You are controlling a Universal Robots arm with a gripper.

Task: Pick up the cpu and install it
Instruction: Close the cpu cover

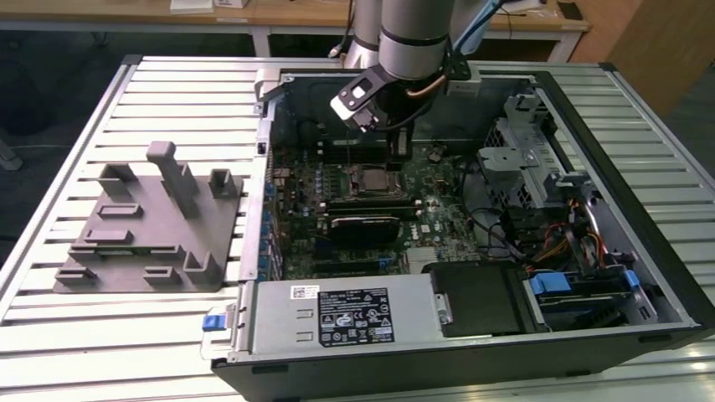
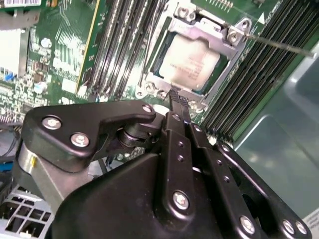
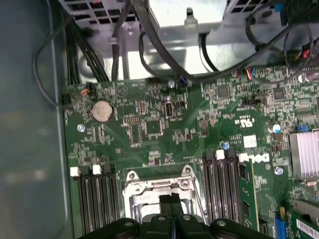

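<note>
The cpu (image 2: pixel 192 59), a small square chip with a pale silver top, lies flat in the motherboard socket, framed by the socket's metal bracket (image 2: pixel 197 27). My gripper (image 2: pixel 174 95) hangs just above the socket's edge, its two black fingers pressed together with nothing between them. In the first wrist view the same shut fingertips (image 3: pixel 170 200) hover over the socket frame (image 3: pixel 160 185). In the exterior view the gripper (image 1: pixel 386 134) is inside the open computer case, above the socket (image 1: pixel 374 178). A thin metal lever (image 2: pixel 281 46) stands off beside the socket.
The open computer case (image 1: pixel 625 126) lies on a slatted table (image 1: pixel 134 327). Memory slots (image 2: pixel 124 40) flank the socket on both sides. A grey plastic fixture (image 1: pixel 151 226) stands at the exterior view's left. A silver box with a black label (image 1: pixel 341 314) and cables (image 1: pixel 537 243) fill the case's near side.
</note>
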